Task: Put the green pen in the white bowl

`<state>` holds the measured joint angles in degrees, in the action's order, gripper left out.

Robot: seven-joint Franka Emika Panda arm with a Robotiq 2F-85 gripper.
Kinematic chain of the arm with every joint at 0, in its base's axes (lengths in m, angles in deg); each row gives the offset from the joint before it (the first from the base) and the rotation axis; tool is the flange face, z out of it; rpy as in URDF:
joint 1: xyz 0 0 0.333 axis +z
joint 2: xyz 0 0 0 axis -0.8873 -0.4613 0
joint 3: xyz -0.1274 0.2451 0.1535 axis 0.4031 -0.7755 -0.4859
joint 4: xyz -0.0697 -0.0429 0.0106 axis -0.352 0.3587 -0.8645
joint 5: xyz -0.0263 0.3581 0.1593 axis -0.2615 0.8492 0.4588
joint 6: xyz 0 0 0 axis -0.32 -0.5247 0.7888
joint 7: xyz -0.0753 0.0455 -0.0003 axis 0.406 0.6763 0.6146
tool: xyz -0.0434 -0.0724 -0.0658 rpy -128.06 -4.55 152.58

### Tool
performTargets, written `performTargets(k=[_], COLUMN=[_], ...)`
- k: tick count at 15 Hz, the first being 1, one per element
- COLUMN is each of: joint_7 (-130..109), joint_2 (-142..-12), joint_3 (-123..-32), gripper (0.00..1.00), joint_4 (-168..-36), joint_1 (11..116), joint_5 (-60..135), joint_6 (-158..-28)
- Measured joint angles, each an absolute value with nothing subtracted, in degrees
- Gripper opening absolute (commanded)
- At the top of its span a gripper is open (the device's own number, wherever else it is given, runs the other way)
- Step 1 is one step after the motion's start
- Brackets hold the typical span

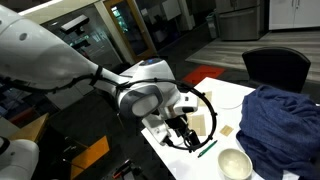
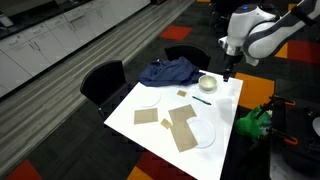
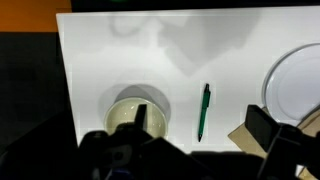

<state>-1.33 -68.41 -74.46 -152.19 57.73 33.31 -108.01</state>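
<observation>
Here, thin green pen (image 3: pixel 204 111), straight, beside cream-white bowl (image 3: pixel 121 107)

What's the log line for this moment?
phase: pre-grasp | gripper: jaws open, empty | green pen: flat on table, beside white bowl

Wrist view: pen (image 3: pixel 204 110) lies on table (image 3: pixel 110 50), just right of bowl (image 3: pixel 155 112) — apart, not touching; plate (image 3: pixel 295 85) further right. In an exterior view, cloth heap (image 2: pixel 168 71) sits beside the bowl; flat cards (image 2: pixel 182 128) mid-table — second plate (image 2: pixel 203 134) just beside them.
</observation>
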Motion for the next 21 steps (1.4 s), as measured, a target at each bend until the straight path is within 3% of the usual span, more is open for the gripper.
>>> performTargets(k=[21], joint_7=[-0.41], joint_2=[-82.48], joint_3=[-75.81], gripper=[1.00], joint_4=[-148.90], joint_1=[58.17], joint_5=[30.81], joint_6=[-120.20])
